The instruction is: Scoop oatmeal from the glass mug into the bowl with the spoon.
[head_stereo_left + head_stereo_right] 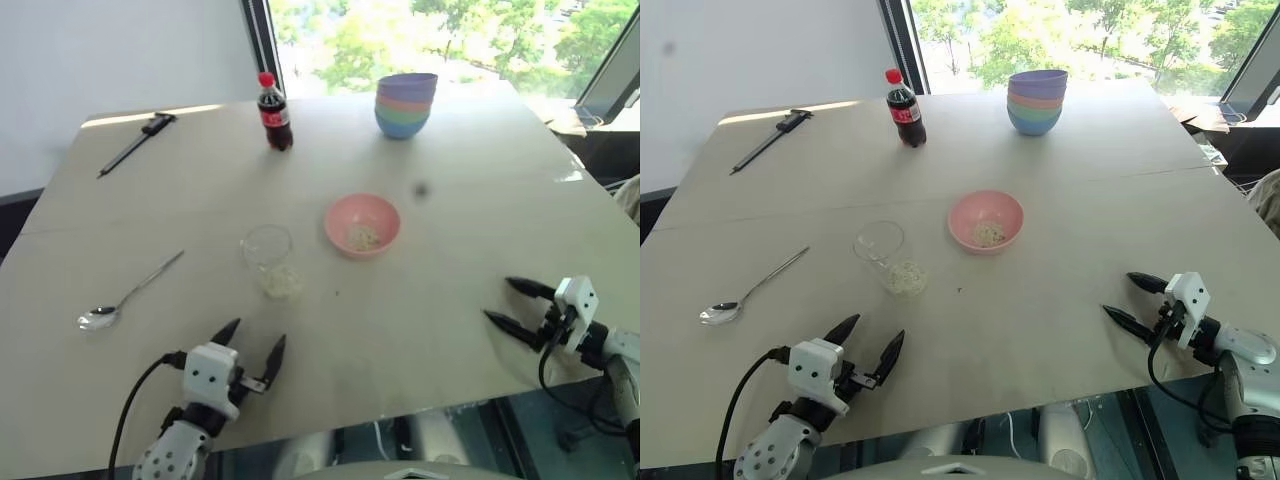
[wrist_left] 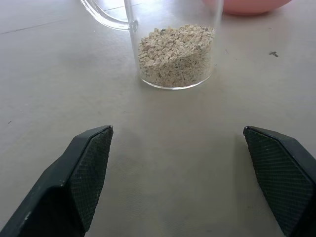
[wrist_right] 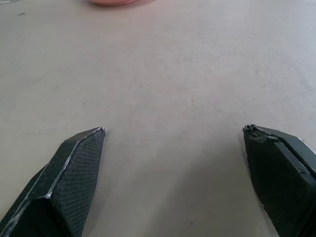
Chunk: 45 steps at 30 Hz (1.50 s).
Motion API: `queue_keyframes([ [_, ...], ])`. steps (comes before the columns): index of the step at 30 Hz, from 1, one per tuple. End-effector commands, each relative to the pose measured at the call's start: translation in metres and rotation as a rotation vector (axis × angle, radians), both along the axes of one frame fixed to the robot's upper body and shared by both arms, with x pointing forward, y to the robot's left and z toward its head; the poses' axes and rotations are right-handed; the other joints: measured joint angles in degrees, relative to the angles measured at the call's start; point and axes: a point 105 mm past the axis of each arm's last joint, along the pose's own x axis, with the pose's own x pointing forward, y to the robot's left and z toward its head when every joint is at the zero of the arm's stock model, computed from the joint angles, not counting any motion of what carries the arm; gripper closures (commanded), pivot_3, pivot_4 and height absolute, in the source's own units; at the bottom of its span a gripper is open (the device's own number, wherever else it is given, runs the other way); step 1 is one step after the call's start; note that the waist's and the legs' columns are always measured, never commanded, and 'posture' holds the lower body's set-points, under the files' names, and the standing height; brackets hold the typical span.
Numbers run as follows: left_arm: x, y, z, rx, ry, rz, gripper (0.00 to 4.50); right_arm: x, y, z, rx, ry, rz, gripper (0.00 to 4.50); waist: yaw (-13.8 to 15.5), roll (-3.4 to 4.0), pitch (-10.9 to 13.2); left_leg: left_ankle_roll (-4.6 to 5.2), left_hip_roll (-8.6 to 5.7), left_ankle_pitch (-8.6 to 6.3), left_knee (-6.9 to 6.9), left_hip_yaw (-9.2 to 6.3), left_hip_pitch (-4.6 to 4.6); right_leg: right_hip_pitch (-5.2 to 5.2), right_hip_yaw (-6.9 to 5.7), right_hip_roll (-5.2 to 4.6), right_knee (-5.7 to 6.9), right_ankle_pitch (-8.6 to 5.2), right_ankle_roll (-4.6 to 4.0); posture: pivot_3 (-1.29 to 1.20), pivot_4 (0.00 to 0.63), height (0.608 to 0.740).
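Pale beige wooden table (image 1: 480, 330) by bright windows. Small round pink bowl (image 1: 362, 225) ahead of the left gripper (image 1: 254, 346), clear glass mug (image 1: 271, 260) with beige oatmeal flakes (image 2: 176, 54) nearer, shiny silver spoon (image 1: 128, 294) off its left. Right gripper (image 1: 508, 302) apart. Both jaws wide, empty.

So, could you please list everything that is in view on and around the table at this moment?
glass mug: one, clear, middle of the table, just left of the pink bowl
oatmeal: pale beige flakes in the bottom of the mug; a little also in the pink bowl
bowl: one, pink, table centre
spoon: one, silver, lying flat left of the mug
cola bottle: one, dark with red cap, upright at the far side
stacked bowls: one stack, purple, pink, green and blue, far side, right of the bottle
black tool: one, far left corner
table: one, light beige
left gripper: black fingers, open, near edge, before the mug
right gripper: black fingers, open, near right edge
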Motion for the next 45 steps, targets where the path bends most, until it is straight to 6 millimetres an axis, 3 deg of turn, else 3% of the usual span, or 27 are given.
queue_keyframes([
  [1,-0.007,0.012,-0.002,-0.017,0.034,0.033,0.03,-0.002,0.010,0.000,0.030,0.018,0.032,0.00,0.0,0.00,0.0,0.00,0.00,0.00,0.00,0.00,0.00,0.00,0.00,0.00,0.00,0.00,0.00,0.00,0.150,0.740],
  [7,0.000,0.062,0.016,-0.023,0.011,0.111,0.03,-0.011,0.048,0.017,0.069,0.029,0.210,0.00,0.1,0.03,0.2,0.00,0.11,0.00,0.01,-0.06,-0.01,-0.06,-0.07,0.12,0.11,-0.11,0.17,0.00,0.150,0.740],
  [13,0.014,0.130,0.044,0.068,-0.002,0.188,0.03,-0.032,0.109,0.055,0.153,-0.016,0.429,0.00,0.1,0.05,0.3,-0.01,0.09,0.01,0.09,-0.11,-0.05,-0.07,-0.13,0.11,0.15,-0.11,0.18,0.00,0.150,0.740],
  [19,0.028,0.162,0.060,0.137,0.072,0.161,0.03,-0.049,0.139,0.080,0.145,-0.054,0.574,0.00,0.2,-0.04,0.4,-0.07,-0.07,0.02,0.09,-0.06,-0.11,-0.17,-0.31,0.00,0.10,0.06,0.02,0.00,0.150,0.740],
  [26,0.049,0.199,0.068,0.236,0.142,0.184,0.03,-0.049,0.145,0.087,0.117,-0.076,0.578,0.00,0.1,-0.16,0.4,-0.35,-0.11,0.15,0.09,-0.12,-0.31,-0.35,-0.42,0.02,0.10,0.17,0.17,0.00,0.150,0.740],
  [30,0.058,0.209,0.066,0.260,0.197,0.169,0.03,-0.048,0.143,0.084,0.114,-0.078,0.556,0.00,0.1,-0.29,0.3,-0.55,-0.12,0.26,0.11,-0.11,-0.84,-0.90,-0.39,0.01,0.18,0.20,0.16,0.00,0.150,0.740],
  [38,0.064,0.227,0.030,0.255,0.478,0.076,0.03,-0.047,0.145,0.084,0.116,-0.100,0.529,0.00,0.1,-0.21,0.3,-0.63,-0.24,0.32,0.13,-0.09,-0.75,-1.07,-0.36,-0.08,0.77,0.20,0.13,0.00,0.150,0.740],
  [42,0.060,0.230,0.021,0.224,0.540,0.044,1.13,-0.043,0.142,0.085,0.114,-0.108,0.497,0.00,-0.2,0.08,0.2,-0.56,-0.23,0.31,0.14,-0.05,-0.63,-1.06,-0.28,-0.04,0.93,0.20,0.13,0.00,0.150,0.740],
  [45,0.057,0.229,0.019,0.165,0.547,0.037,2.37,-0.041,0.140,0.085,0.120,-0.110,0.469,0.00,-0.5,0.13,0.1,-0.57,-0.12,0.33,0.14,-0.02,-0.54,-1.06,-0.24,0.08,1.01,0.20,0.13,0.00,0.150,0.740],
])
